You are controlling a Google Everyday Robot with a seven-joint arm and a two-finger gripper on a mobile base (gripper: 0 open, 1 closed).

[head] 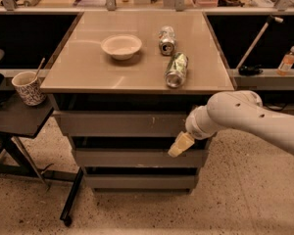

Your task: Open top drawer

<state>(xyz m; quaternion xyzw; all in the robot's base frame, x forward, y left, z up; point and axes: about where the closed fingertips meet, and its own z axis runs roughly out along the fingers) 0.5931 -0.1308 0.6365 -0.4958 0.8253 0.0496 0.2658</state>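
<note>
Pincer (181, 145) sits low at the right end of the drawer stack, on the white arm (255, 117) coming in from the right. It's in front of the dark gap under the top drawer (112, 124), about level with the middle drawer (132, 158). Apart or together: can't tell from this angle. It's not clamped on anything I can see.

Key relation: the top drawer front lies just up and left of the pincer, with its lower right corner nearest. It's directly under the tabletop (88, 70). Long axis runs left-right, face points out toward the camera, looks closed, no handle.

My read: one purchase is the bottom edge via that gap, so hook under near the right corner and pull straight out toward the camera.

Tabletop carries a bowl (121, 46) and two cans (176, 69), which could roll if the pull jerks.
</note>
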